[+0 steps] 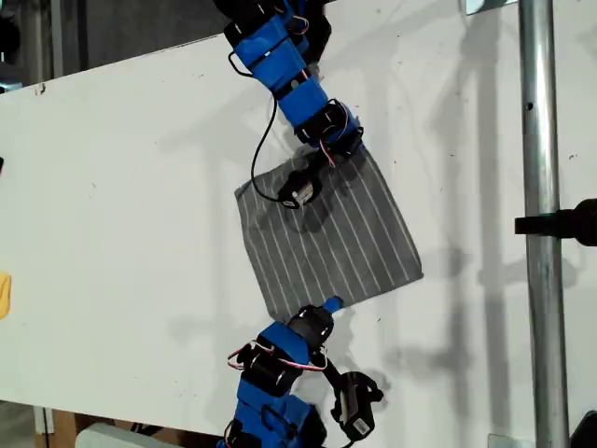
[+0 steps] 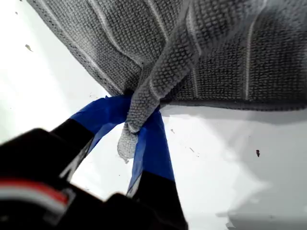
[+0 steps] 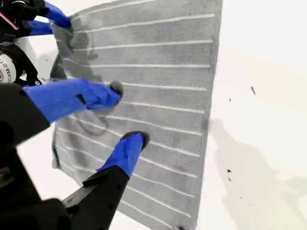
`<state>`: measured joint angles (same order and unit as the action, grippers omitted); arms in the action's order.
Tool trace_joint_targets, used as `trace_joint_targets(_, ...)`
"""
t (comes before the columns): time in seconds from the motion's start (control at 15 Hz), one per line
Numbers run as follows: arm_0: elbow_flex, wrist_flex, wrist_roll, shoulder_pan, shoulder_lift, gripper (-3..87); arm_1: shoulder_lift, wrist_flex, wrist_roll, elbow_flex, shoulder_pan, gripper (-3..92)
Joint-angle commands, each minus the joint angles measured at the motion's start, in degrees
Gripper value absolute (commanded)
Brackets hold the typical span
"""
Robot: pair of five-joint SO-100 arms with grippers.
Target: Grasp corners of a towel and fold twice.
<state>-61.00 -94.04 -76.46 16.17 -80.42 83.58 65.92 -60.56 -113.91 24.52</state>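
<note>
While my first claw (image 2: 139,125) clamps a towel (image 1: 328,230) corner (image 2: 128,143), my second claw (image 3: 128,115) hovers spread above the striped cloth on the counter (image 1: 121,205).

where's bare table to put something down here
The white table is bare across the exterior view's left, away from the grey pinstriped towel, and between towel and metal pole. It is crowded above and below the towel, where the blue arms work.
</note>
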Motion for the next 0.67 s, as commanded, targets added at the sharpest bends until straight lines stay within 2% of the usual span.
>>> trace_joint_targets(0.0, 9.7, 0.7, 4.6, -0.3, 7.7, 28.3, 2.2, 0.9, 0.5, 0.2, -1.1, -0.2)
trace_joint_targets(0.13, 12.2, 1.7, 6.4, 1.2, 13.4, 33.0, 2.3, 0.7, 0.4, 0.3, -1.1, -0.2)
trace_joint_targets(0.33, 12.2, 6.1, 10.7, 3.9, 14.9, 33.6, 2.3, 0.3, 0.2, 0.3, -1.4, -0.2)
trace_joint_targets(0.6, 12.7, 15.6, 7.7, 6.6, 23.9, 30.1, 2.2, 0.0, 0.4, 0.3, -2.8, -0.2)
